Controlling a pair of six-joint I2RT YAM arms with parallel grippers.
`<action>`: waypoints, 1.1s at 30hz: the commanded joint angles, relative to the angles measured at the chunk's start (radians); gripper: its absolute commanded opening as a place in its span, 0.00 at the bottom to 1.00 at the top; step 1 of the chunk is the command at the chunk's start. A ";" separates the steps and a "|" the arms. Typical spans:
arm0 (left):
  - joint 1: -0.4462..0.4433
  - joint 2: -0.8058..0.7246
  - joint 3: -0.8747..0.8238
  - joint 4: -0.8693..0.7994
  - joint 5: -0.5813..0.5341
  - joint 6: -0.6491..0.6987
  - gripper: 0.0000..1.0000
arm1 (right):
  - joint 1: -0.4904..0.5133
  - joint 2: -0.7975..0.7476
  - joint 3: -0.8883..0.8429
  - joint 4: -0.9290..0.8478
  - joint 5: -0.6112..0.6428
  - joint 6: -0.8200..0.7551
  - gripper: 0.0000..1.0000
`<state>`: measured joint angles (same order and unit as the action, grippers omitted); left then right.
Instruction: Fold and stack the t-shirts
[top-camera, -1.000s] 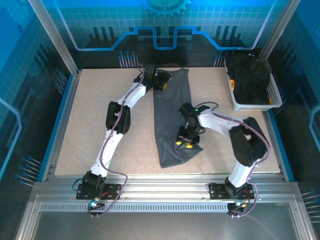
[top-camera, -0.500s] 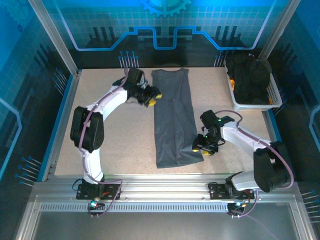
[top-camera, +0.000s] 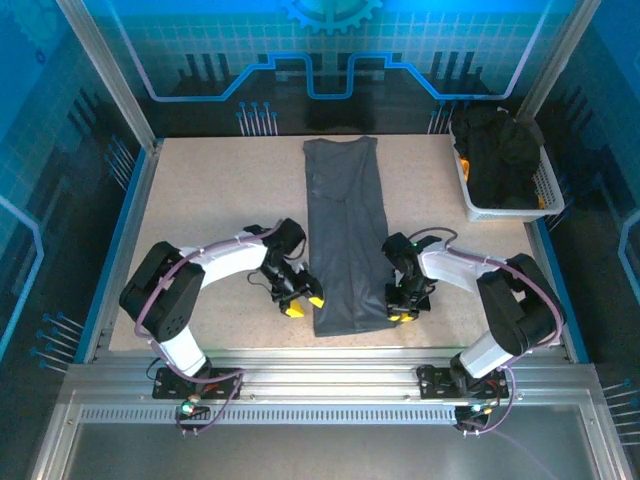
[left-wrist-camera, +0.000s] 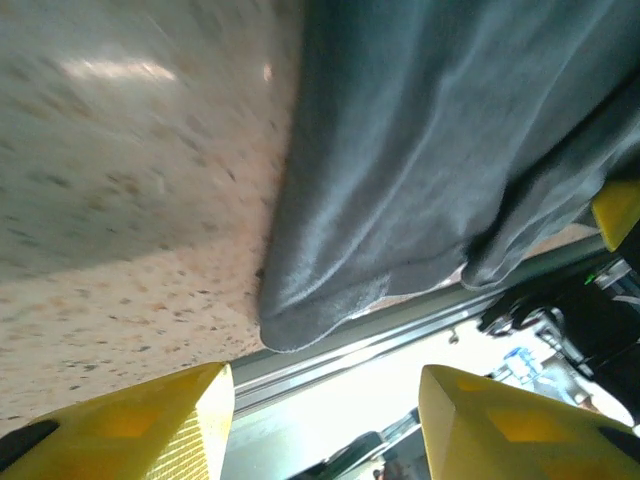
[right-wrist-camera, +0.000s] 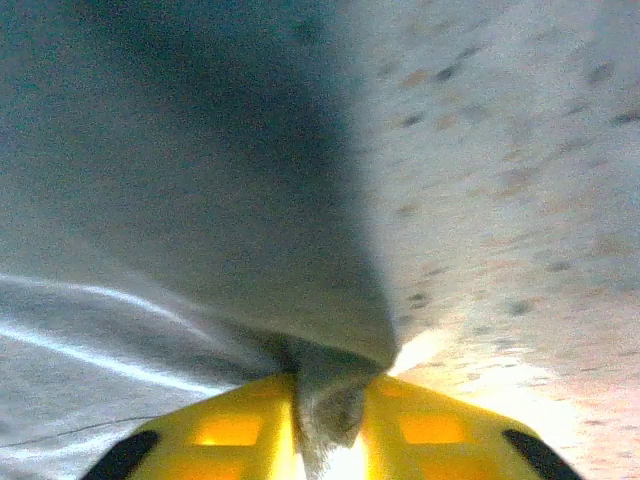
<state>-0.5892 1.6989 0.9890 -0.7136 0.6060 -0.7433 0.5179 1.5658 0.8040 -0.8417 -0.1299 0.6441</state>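
- I see white tube parts and fat black joints on my left arm (top-camera: 225, 255) and right arm (top-camera: 455, 265).
- A thin purple cable (top-camera: 205, 257) runs along each arm.
- Each arm stands on a black base plate (top-camera: 195, 382).
- My left gripper (top-camera: 304, 305) and right gripper (top-camera: 405, 312) are black, with yellow fingers (left-wrist-camera: 130, 425) that have black marks.

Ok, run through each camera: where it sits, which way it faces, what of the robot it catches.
Top: above and behind the bases, looking down on the table; both arms, left gripper, right gripper, shirt, basket.
Left wrist: low over the table, facing the shirt's near left corner; its own yellow fingers apart, nothing between.
Right wrist: close over the table, facing the shirt's right edge; its own fingers pinching a fold.
Shared: all three see the shirt and the table.
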 joint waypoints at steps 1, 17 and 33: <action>-0.037 0.028 -0.021 0.020 0.025 -0.040 0.53 | 0.055 0.004 -0.015 0.026 -0.041 0.040 0.15; -0.101 0.114 -0.056 0.044 -0.023 -0.100 0.49 | 0.103 -0.079 -0.058 -0.007 -0.093 0.077 0.04; -0.072 -0.067 0.024 0.030 -0.153 -0.204 0.00 | 0.047 -0.218 0.067 -0.120 -0.104 0.083 0.00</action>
<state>-0.6865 1.7195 0.9745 -0.6956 0.5053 -0.8890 0.5938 1.3880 0.8047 -0.8989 -0.2188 0.7078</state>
